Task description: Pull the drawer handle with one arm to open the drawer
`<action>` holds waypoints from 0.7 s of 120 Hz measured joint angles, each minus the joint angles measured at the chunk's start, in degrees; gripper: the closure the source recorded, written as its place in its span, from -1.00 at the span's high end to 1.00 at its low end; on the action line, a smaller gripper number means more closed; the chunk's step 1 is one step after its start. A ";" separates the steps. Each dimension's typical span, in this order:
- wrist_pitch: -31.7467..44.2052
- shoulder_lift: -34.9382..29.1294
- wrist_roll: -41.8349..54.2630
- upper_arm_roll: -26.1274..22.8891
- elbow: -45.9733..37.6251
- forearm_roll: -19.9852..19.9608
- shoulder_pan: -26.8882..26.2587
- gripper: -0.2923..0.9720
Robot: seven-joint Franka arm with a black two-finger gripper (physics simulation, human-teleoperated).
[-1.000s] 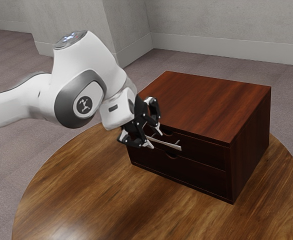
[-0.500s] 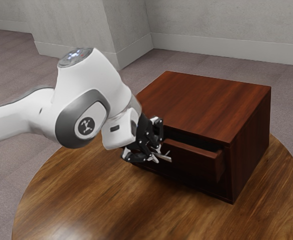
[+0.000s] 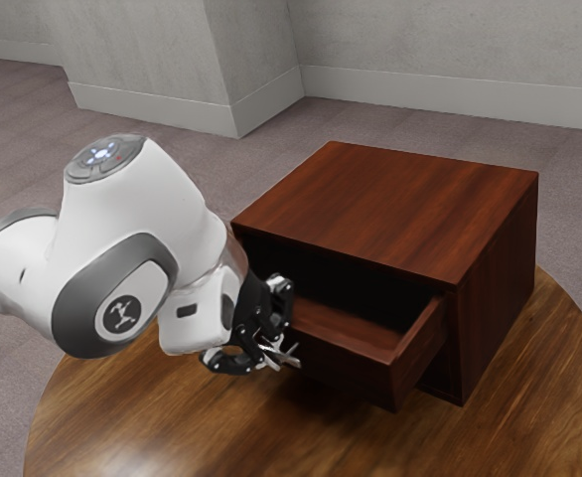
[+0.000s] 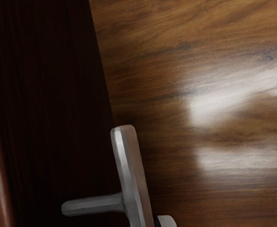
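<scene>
The claw (image 3: pixel 256 343), clamped on the metal drawer handle (image 3: pixel 279 353), has drawn the upper drawer (image 3: pixel 356 348) well out of the wooden cabinet (image 3: pixel 400 199) over the table (image 3: pixel 152 427); opening looks nearly complete.

Count: one cabinet (image 3: pixel 400 204), one drawer (image 3: pixel 363 346) seen, one metal handle (image 4: pixel 129 182). One round table (image 3: pixel 162 432). One arm (image 3: pixel 122 263), mine, with one claw (image 3: pixel 259 343).
</scene>
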 joint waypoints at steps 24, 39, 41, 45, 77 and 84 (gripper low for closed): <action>-0.79 -7.82 -0.66 -0.04 -5.06 -0.37 -1.46 -0.54; -1.08 -10.73 -1.28 -0.05 -6.84 -0.40 -1.98 -0.43; -1.10 -10.82 -1.36 -0.05 -6.93 -0.40 -1.99 -0.42; -1.16 -10.90 -1.51 -0.05 -7.05 -0.40 -1.97 -0.40; -1.57 -11.93 -2.58 0.03 -8.66 -0.46 -2.27 -0.30; -1.82 -12.40 -2.84 0.03 -9.07 -0.48 -2.51 -0.30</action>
